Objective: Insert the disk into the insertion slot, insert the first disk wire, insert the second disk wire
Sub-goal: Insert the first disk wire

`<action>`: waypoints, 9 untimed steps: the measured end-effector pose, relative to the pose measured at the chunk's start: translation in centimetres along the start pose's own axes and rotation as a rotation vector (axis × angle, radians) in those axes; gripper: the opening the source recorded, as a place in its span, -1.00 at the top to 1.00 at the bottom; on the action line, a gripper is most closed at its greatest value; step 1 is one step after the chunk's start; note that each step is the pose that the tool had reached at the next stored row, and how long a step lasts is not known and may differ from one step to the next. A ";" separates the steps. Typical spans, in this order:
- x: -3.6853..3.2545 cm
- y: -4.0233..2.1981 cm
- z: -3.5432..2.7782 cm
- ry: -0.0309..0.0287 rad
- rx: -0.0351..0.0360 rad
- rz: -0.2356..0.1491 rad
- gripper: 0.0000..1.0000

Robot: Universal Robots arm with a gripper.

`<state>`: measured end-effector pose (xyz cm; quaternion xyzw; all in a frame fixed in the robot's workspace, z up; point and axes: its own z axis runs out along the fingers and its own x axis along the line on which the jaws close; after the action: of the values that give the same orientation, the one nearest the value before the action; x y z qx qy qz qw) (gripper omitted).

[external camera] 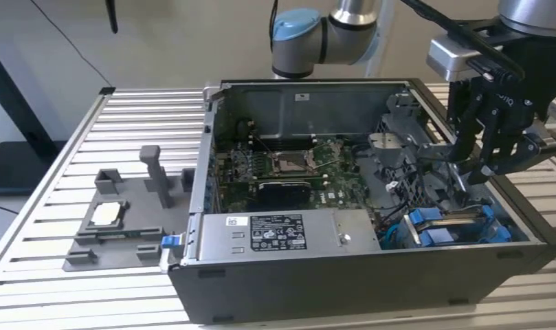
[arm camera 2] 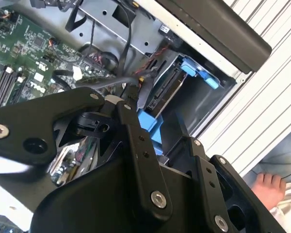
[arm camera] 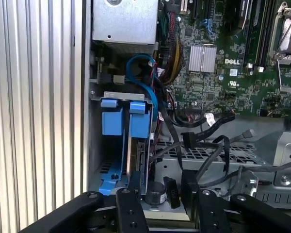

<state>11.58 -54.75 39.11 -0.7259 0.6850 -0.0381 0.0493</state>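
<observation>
The claw (external camera: 480,159) hangs above the open computer case (external camera: 351,289), by the wall on the exterior view's right. In the first wrist view its jaws stand apart with a black connector (arm camera: 171,191) between them, though I can't say it's gripped. The insertion slot (external camera: 423,232), with its blue rails, lies below the claw toward the case's near corner. The disk (arm camera: 137,155) already stands on edge in it, its long axis running from the blue tabs towards the claw, with loose black wires (arm camera: 203,145) just beside that end.
</observation>
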 end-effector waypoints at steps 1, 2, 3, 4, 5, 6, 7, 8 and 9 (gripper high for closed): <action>-0.01 -0.02 0.04 -0.0003 0.0044 -0.004 0.07; -0.01 -0.04 0.07 -0.0005 0.0075 -0.009 0.07; -0.01 -0.06 0.09 -0.0008 0.0094 -0.013 0.07; -0.01 -0.09 0.11 -0.0014 0.0100 -0.016 0.07; -0.01 -0.14 0.14 -0.0022 0.0101 -0.019 0.07; -0.01 -0.19 0.15 -0.0028 0.0103 -0.023 0.07; -0.01 -0.22 0.16 -0.0036 0.0108 -0.027 0.07; -0.01 -0.26 0.17 -0.0048 0.0113 -0.032 0.07; -0.01 -0.31 0.19 -0.0053 0.0118 -0.035 0.07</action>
<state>11.91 -54.72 38.96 -0.7375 0.6719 -0.0411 0.0547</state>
